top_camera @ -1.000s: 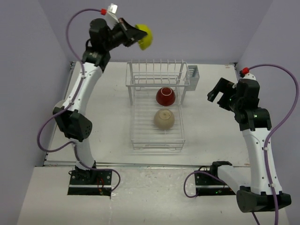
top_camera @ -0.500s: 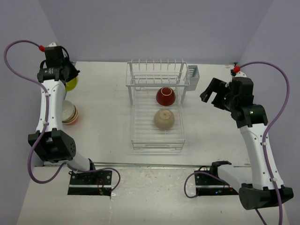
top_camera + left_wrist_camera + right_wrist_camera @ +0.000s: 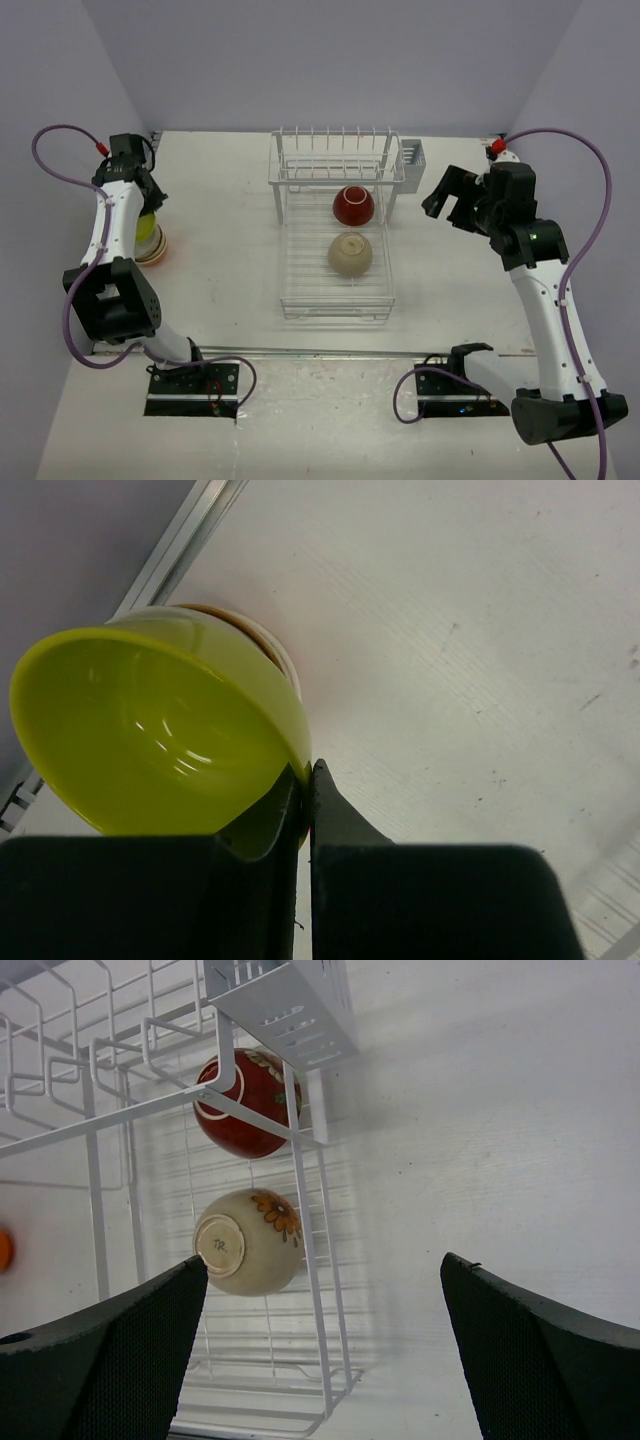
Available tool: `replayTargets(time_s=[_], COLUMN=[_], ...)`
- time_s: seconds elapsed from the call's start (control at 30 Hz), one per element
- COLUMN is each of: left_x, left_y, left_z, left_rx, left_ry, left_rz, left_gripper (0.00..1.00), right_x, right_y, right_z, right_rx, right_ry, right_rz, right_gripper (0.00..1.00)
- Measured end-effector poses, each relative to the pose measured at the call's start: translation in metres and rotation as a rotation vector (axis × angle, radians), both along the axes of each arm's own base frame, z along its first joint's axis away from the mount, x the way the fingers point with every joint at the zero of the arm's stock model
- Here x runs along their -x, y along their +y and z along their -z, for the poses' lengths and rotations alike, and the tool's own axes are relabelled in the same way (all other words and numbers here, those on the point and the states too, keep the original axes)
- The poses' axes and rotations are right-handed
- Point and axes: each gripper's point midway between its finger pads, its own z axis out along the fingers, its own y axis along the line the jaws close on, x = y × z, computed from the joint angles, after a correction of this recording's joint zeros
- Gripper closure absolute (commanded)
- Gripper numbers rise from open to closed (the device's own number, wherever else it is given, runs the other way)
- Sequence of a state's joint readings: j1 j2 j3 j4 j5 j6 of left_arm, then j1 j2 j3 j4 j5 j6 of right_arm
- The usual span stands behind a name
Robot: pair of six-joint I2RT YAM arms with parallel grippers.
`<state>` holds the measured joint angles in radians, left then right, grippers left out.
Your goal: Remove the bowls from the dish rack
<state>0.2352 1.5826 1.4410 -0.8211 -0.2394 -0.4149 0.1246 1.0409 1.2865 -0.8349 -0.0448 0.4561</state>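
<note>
My left gripper (image 3: 305,772) is shut on the rim of the lime-yellow bowl (image 3: 160,730) and holds it just above the stack of bowls (image 3: 152,245) at the table's far left. The gripper (image 3: 140,190) shows there in the top view. The white dish rack (image 3: 335,235) holds a dark red bowl (image 3: 353,205) and a beige bowl (image 3: 350,254), both upside down. They show in the right wrist view too, red (image 3: 245,1100) and beige (image 3: 248,1241). My right gripper (image 3: 447,203) is open and empty, right of the rack.
The cutlery basket (image 3: 411,156) hangs on the rack's back right corner. The table's left metal edge (image 3: 170,555) runs close behind the bowl stack. Purple walls enclose the table.
My left arm has swung from high at the back down to the far left, bringing the lime-yellow bowl over the stack. My right gripper has shifted slightly left toward the rack.
</note>
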Motion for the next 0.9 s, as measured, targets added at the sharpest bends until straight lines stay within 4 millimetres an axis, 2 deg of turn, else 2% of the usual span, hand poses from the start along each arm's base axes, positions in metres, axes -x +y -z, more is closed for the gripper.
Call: replayTargets(time_s=[0.13,0.3,0.7,0.9], left_x=[0.009,0.010,0.013,0.011], left_y=[0.009,0.017,0.016,0.016], left_z=[0.014,0.019,0.041,0.045], left_rx=[-0.005,-0.007,0.008,0.010], left_ry=[0.035,0.038,0.078,0.080], left_rz=[-0.017,-0.035,-0.033,-0.031], left_gripper=[1.00,1.00,1.00,0.84], right_x=[0.000,0.000,0.000,0.000], right_y=[0.000,0.000,0.000,0.000], right_z=[0.000,0.000,0.000,0.000], right_rx=[0.000,0.000,0.000,0.000], right_ry=[0.000,0.000,-0.001,-0.001], right_rz=[0.000,0.000,0.000,0.000], right_gripper=[0.01,0.01,0.01,0.01])
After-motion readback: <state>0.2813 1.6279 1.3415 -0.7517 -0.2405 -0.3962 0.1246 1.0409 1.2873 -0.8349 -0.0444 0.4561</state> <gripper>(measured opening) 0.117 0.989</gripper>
